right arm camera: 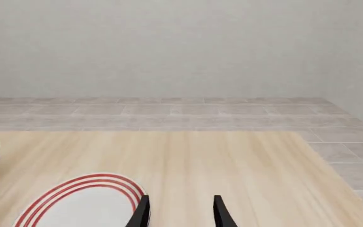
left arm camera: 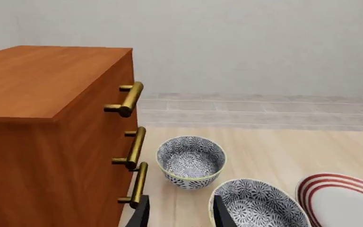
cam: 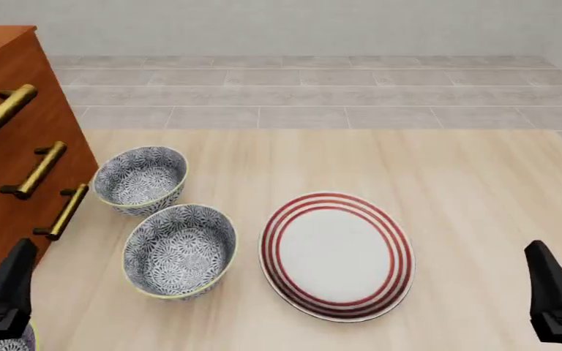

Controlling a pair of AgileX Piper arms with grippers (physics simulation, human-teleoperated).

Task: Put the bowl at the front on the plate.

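Though barely in view, sits at the table's (cam: 476,190) near-left corner, right under the left claw (left arm camera: 180,213): the bowl (cam: 20,345).
Shows only a sliver of patterned wall and yellow-green rim; round, so no long axis; tilt impossible to tell. Lies nearer than the middle bowl (cam: 179,250) and far bowl (cam: 140,178), well left of the plate (cam: 336,255). Left claw and right claw (right arm camera: 180,210) both spread, gripping nothing.
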